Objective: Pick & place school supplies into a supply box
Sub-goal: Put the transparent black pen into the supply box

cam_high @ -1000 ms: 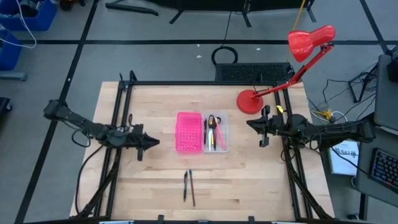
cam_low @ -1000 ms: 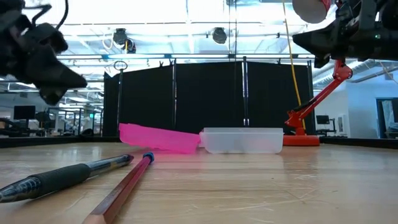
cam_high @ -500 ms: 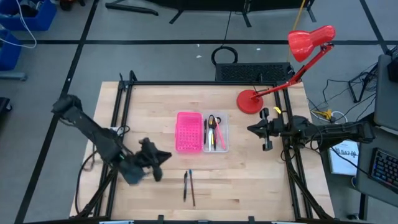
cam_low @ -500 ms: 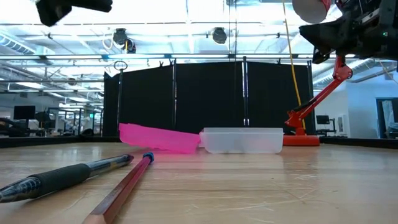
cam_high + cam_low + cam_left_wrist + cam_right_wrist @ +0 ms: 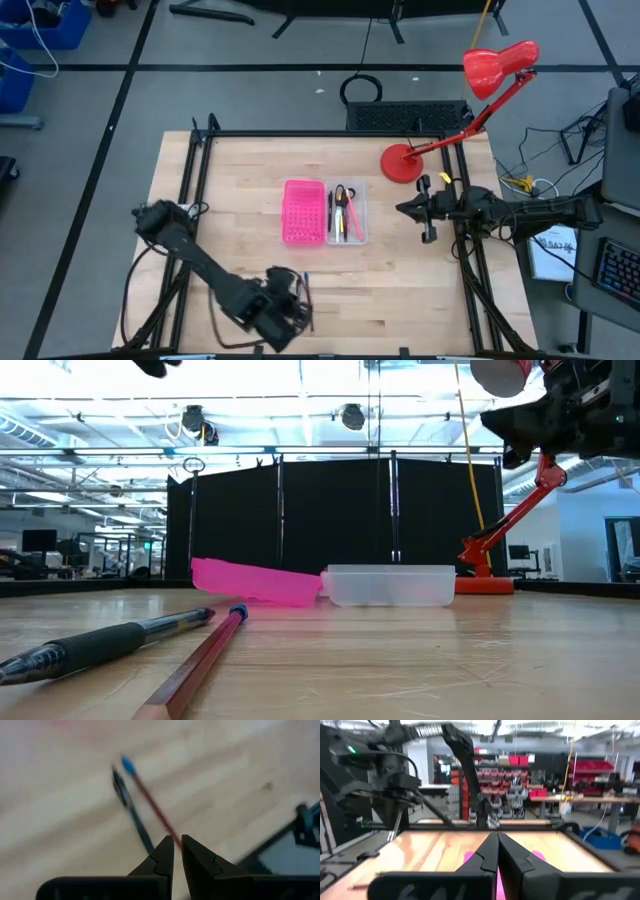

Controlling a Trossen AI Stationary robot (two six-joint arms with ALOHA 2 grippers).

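Observation:
A black pen (image 5: 129, 807) and a red-brown pencil with a blue end (image 5: 150, 800) lie side by side on the wooden table near its front edge; both also show in the low view, the pen (image 5: 100, 645) and the pencil (image 5: 200, 660). My left gripper (image 5: 176, 840) is slightly open and points down at them from above (image 5: 288, 303), apart from them. The clear supply box (image 5: 347, 213) at mid-table holds scissors and several pens. A pink perforated panel (image 5: 304, 211) lies against its left side. My right gripper (image 5: 415, 210) is shut and waits raised at the table's right.
A red desk lamp (image 5: 402, 163) stands on the table's far right corner, its head (image 5: 500, 65) beyond the table. Black frame rails (image 5: 190, 200) run along the table's left and right sides. Bare wood (image 5: 400, 290) lies right of the pen and pencil.
My left gripper has swung from the table's left middle toward the near edge and rightward, ending above the pen and pencil with its fingers tipped down. It has left the low view upward. The pen, pencil, box and my right gripper have kept still.

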